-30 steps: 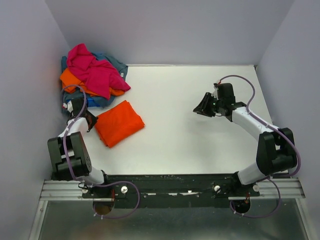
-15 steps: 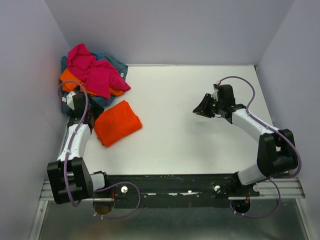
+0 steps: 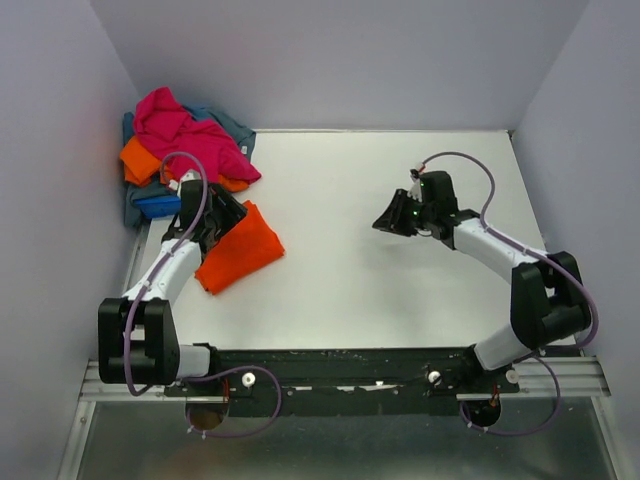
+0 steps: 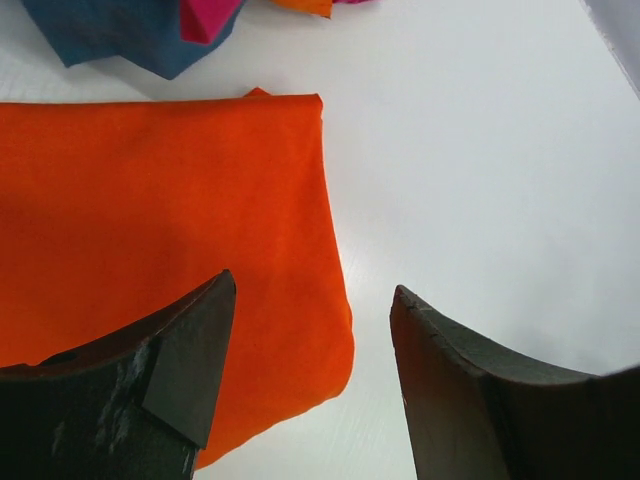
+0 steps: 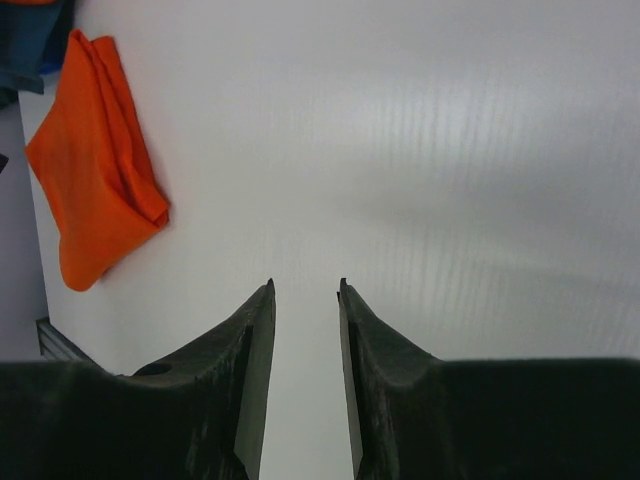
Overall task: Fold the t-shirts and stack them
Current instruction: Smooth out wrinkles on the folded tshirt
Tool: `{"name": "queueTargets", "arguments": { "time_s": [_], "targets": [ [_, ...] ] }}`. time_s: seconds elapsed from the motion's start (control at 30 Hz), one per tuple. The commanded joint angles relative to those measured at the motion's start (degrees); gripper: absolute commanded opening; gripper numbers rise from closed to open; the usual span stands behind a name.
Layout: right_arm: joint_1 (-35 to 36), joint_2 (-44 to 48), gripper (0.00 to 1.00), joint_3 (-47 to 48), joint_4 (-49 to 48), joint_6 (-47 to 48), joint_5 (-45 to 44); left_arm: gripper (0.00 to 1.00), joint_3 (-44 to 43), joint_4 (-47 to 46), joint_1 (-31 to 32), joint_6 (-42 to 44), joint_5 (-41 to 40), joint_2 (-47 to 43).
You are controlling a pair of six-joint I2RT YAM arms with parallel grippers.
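A folded orange t-shirt [image 4: 170, 220] lies flat, a neat rectangle, below the left gripper [image 4: 312, 285]. Just beyond it sits a crumpled heap [image 3: 190, 145] of magenta, orange and blue t-shirts, perhaps four.

The folded orange t-shirt [image 4: 170, 230] is soft matt cloth, smooth with faint creases. The pile [image 3: 185, 145] at the table's far left corner is crumpled matt cloth. The table [image 5: 480, 150] is white, faintly sheened and finely ribbed. The left gripper [image 4: 312, 330] has fingers [image 4: 180, 370] of matt black plastic, scuffed grey.
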State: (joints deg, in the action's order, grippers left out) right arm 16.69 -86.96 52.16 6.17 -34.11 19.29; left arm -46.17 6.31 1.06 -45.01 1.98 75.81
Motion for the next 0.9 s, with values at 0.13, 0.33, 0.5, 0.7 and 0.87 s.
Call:
{"name": "queueTargets", "arguments": {
  "time_s": [0.13,0.33,0.5,0.7,0.87],
  "targets": [
    [10.0,-12.7,0.43,13.2,1.4,2.7,6.2,0.74,1.3,-0.1,0.8,-0.5,2.1,-5.0],
    [15.9,-21.1,0.52,20.3,-0.9,-0.3,8.4,0.74,12.5,-10.1,0.7,-4.7,5.0,-6.1],
    [18.7,-25.2,0.57,23.4,-5.6,-3.0,11.2,0.74,18.6,-21.3,0.6,-6.1,8.2,-2.1],
    [22.2,-29.6,0.47,24.2,-19.7,-7.2,19.3,0.75,18.9,-23.1,-0.5,-3.2,7.3,-1.0],
    [25.9,-35.5,0.22,31.4,-22.0,-9.8,22.5,0.76,16.9,-18.9,-2.7,-1.2,6.9,-4.0]
  ]
}}
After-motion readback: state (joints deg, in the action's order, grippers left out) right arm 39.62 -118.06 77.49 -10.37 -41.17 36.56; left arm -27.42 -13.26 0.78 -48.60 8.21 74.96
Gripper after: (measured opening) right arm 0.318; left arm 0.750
